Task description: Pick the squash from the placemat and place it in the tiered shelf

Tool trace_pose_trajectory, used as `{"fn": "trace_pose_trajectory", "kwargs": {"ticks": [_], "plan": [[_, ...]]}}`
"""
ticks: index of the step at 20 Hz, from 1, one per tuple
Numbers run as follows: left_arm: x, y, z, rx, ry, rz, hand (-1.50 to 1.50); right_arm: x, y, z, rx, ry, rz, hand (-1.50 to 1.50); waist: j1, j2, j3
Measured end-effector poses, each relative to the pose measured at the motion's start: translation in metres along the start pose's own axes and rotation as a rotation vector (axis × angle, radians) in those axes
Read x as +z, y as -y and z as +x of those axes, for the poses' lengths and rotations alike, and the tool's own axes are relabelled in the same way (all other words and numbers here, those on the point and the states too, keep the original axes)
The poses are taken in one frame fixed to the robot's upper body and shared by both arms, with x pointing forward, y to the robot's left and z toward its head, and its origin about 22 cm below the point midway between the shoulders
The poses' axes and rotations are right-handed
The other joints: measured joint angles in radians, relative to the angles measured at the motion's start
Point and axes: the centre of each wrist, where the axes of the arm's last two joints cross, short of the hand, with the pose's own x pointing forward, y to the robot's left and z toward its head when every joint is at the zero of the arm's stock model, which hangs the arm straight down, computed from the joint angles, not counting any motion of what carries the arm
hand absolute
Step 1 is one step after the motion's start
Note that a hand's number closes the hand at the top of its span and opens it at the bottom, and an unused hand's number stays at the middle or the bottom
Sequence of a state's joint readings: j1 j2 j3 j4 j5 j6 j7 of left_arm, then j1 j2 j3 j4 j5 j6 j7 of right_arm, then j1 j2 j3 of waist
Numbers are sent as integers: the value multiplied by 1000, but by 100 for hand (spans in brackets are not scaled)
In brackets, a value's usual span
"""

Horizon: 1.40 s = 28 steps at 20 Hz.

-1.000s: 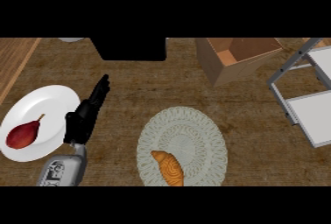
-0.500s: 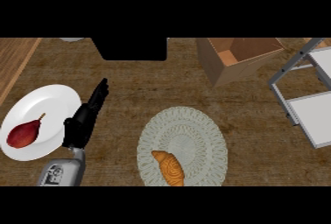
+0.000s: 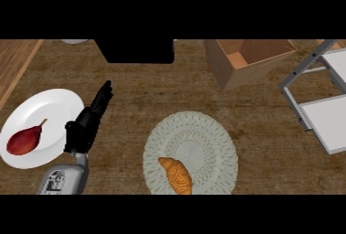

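Robot hand (image 3: 86, 122) beside plate (image 3: 57, 103) rim

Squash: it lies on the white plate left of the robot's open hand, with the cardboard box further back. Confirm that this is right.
Not quite. The head view shows the squash lying on the round placemat, right of the open left hand. The white plate left of that hand holds a dark red fruit instead. The cardboard box does sit further back.
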<state>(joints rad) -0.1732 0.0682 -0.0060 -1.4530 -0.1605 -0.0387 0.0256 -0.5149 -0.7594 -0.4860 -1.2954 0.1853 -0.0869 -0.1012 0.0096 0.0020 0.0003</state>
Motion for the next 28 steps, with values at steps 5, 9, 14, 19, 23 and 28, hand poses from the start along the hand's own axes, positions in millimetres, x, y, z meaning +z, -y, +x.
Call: {"fn": "trace_pose_trajectory", "kwargs": {"ticks": [5, 9, 14, 19, 23, 28], "plan": [[-1, -1, -1, 1, 1, 2, 0, -6, 3, -14, 47, -27, 5, 150, 0, 0, -1], [-2, 1, -1, 2, 1, -2, 0, -7, 16, -33, 188, -112, -63, -150, 1, 1, -2], [1, 0, -5, 1, -3, 4, 0, -1, 23, -52, 212, -172, -99, -150, -3, -2, -3], [-2, 3, -2, -2, 4, 8, 0, -6, 30, -53, 112, -210, -109, -150, -6, -2, -2], [-6, 2, 2, 2, 1, 7, 0, -13, 39, -51, 28, -220, -92, -150, -5, -2, -1], [-1, -1, 2, 4, -7, 5, 0, -21, 52, -44, -48, -219, -53, -150, -6, -2, 0]]}}
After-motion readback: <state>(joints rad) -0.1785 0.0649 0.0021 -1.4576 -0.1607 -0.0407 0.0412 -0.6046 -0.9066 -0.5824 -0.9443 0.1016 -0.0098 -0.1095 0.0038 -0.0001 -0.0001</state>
